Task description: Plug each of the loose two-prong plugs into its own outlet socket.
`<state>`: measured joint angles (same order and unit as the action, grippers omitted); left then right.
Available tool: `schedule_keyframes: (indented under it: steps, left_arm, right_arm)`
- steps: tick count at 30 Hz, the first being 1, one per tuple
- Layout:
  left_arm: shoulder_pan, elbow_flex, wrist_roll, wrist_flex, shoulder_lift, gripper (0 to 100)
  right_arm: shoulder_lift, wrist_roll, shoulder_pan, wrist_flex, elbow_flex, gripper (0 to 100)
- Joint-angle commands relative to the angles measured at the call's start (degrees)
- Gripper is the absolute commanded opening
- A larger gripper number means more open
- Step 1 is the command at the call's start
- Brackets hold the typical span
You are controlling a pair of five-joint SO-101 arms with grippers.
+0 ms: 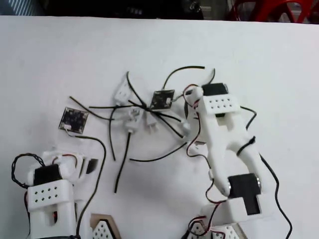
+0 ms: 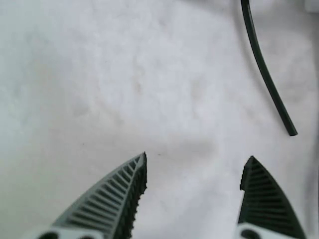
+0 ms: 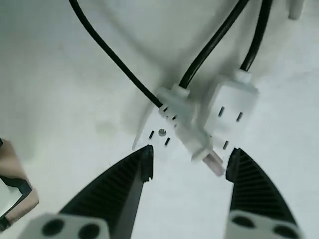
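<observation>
Two white outlet sockets (image 3: 167,127) (image 3: 232,107) on black cords lie side by side on the white table. A white two-prong plug (image 3: 207,154) rests across them with its prongs pointing outward. My right gripper (image 3: 189,157) hangs open just above this group, one finger on each side of the plug, holding nothing. In the high view more white plugs and sockets (image 1: 133,117) lie tangled in black cords at mid-table, left of the right gripper (image 1: 188,119). My left gripper (image 2: 194,169) is open over bare table at the near left (image 1: 87,167), beside a cord end (image 2: 291,132).
Two small dark circuit boards (image 1: 75,119) (image 1: 163,99) are carried on my arms above the table. Loose black cords (image 1: 119,164) spread toward the front. A wooden-edged white part (image 1: 102,228) sits at the front edge. The table's far strip (image 1: 149,40) is bare.
</observation>
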<state>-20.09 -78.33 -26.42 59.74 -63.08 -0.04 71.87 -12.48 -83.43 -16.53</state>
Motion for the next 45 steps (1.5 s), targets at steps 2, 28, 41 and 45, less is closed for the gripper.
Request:
schedule_keyframes:
  steps: [2, 28, 41, 45]
  left_arm:
    - [-0.48, 0.09, -0.44, -1.23, -0.92, 30]
    - [-0.48, 0.09, -0.44, -1.14, -0.92, 30]
    - [-0.48, 0.09, -0.44, -0.97, -0.92, 30]
    - [-0.48, 0.09, -0.44, -0.97, -0.92, 30]
  right_arm:
    - [3.47, 0.26, -1.19, 1.80, 3.87, 23.4]
    - [7.34, -8.62, 0.22, -1.54, 3.87, 1.7]
    - [-0.57, -33.85, -18.86, -9.71, 2.29, 1.7]
    - [0.22, -38.33, -24.66, -4.53, -4.22, 1.7]
